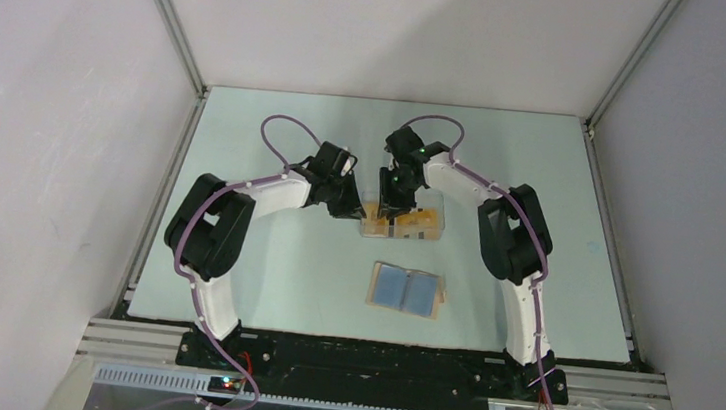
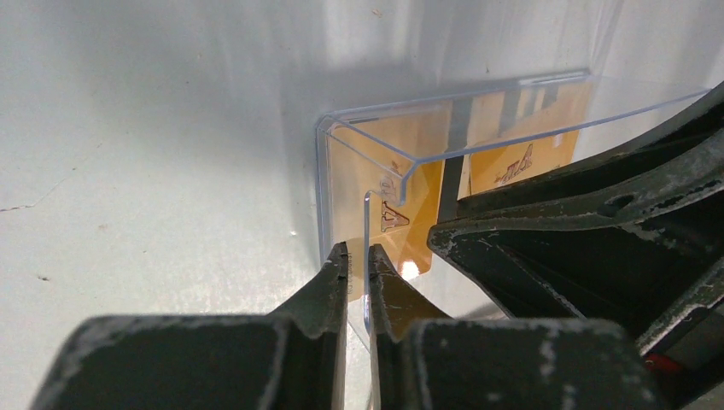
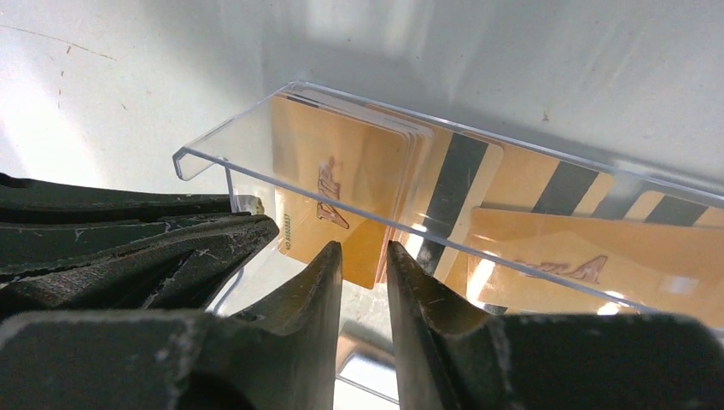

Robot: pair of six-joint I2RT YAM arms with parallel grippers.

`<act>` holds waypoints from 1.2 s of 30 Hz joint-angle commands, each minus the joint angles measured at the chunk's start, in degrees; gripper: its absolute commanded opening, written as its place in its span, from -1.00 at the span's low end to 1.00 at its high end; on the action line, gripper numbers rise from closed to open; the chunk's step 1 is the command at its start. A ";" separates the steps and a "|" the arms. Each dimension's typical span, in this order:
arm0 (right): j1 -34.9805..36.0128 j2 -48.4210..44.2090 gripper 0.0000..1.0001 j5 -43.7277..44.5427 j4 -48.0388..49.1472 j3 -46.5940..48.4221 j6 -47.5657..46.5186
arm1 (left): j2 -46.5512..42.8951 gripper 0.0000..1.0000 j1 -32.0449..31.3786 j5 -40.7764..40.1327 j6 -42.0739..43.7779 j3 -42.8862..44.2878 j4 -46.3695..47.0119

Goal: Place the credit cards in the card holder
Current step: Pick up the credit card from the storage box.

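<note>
Several orange-yellow credit cards (image 1: 420,221) sit in a clear plastic tray (image 1: 433,235) at the table's middle. The card holder (image 1: 405,289) lies open and flat in front of the tray, light blue panels up. My left gripper (image 1: 358,211) is at the tray's left end; the left wrist view shows it (image 2: 359,253) shut on the tray's thin clear wall (image 2: 368,224). My right gripper (image 1: 394,211) reaches down into the tray. In the right wrist view it (image 3: 364,249) stands narrowly open over the lower corner of a leaning stack of cards (image 3: 341,171).
More cards with dark stripes (image 3: 546,213) lie in the tray's right part. The two grippers are close together at the tray's left end; the right gripper's finger (image 2: 580,231) fills the left wrist view's right side. White enclosure walls stand around the table.
</note>
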 commanded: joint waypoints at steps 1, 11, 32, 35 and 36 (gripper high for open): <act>0.27 1.18 -0.43 -0.78 1.40 0.04 1.03 | 1.04 -1.00 -0.42 0.66 -0.12 -1.45 -0.13; 0.39 1.80 -0.39 0.88 0.68 0.49 0.87 | 1.22 -1.00 -0.38 0.93 -0.12 -1.27 -0.17; 1.32 0.63 -0.71 -1.64 0.27 2.47 0.72 | 2.21 -1.00 -0.42 1.47 0.06 -1.10 -0.11; 1.46 0.31 -0.70 -1.16 -0.40 3.32 0.54 | 2.36 -1.00 -0.38 1.46 0.14 -1.05 -0.12; 1.56 0.24 -0.70 -1.05 -0.88 3.56 0.34 | 2.38 -1.00 -0.40 1.56 0.14 -1.00 -0.11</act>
